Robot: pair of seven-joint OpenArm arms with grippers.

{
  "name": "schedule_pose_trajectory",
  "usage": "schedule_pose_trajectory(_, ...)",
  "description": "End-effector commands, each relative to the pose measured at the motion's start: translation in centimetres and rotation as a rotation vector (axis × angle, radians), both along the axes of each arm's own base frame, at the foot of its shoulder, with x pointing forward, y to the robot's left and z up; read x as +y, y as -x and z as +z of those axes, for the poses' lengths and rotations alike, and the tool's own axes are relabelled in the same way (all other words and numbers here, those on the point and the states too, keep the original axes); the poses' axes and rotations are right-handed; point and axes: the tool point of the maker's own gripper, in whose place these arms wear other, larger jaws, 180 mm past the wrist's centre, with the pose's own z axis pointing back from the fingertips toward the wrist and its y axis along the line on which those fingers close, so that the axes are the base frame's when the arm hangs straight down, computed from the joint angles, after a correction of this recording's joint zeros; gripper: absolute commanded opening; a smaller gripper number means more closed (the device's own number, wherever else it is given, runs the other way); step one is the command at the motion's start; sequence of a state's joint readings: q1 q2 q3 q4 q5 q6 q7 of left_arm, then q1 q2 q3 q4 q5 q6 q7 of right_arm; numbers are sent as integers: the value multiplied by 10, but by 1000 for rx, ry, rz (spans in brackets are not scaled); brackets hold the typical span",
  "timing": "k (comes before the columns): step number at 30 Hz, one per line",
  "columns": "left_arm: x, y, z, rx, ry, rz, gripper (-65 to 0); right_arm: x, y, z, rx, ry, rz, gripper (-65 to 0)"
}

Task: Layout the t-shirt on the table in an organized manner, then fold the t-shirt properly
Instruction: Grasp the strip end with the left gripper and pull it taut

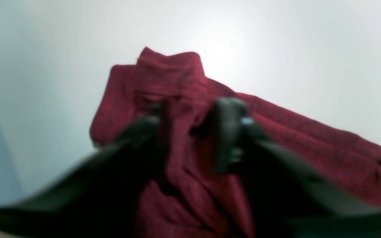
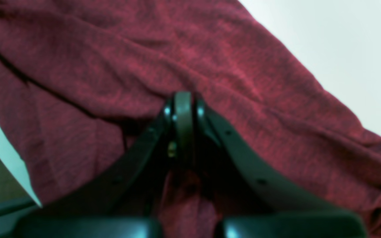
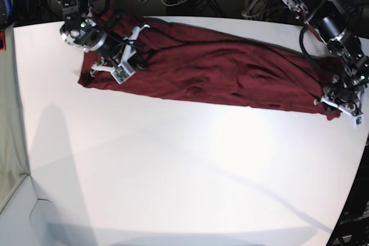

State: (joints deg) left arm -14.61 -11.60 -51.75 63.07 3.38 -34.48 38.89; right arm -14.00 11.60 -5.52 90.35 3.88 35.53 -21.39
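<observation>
Across the far half of the worktop (image 3: 173,171), in the base view, the t-shirt (image 3: 219,70) lies as a long rumpled band, its long axis running from about 10 o'clock to about 3 o'clock, and neither collar nor sleeves can be made out in that heap. Its 10 o'clock end is partly covered by the right gripper (image 3: 122,61), its 3 o'clock end by the left gripper (image 3: 340,101), and from this view both sets of fingers are too small to tell how they stand. Only the wrist views settle that. At the right wrist the right gripper (image 2: 184,109) shows its fingers (image 2: 169,114) pressed together with dark red cloth bunched below them, so they are clamped on the t-shirt (image 2: 210,66), which fills nearly the whole picture and is cut off at 9 and 12 o'clock; a sliver of worktop (image 2: 342,49) shows at 2 o'clock. At the left wrist the picture is blurred: the left gripper (image 1: 190,125) has a strip of t-shirt (image 1: 177,82) passing between its fingers (image 1: 227,132), which are still partly open and not yet closed on it. A folded end of cloth points toward 12 o'clock there, with bare worktop (image 1: 276,39) beyond.
</observation>
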Motion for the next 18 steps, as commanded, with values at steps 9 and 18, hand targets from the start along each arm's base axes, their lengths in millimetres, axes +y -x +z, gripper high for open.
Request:
schedule_pose_trajectory(9, 15, -10, 25, -71, -40, 14, -507, -5, -4, 4, -16, 13, 1, -650)
schedule_pose_trajectory(18, 42, 6, 42, -111, -58, 103, -646, -5, -4, 4, -16, 13, 1, -650)
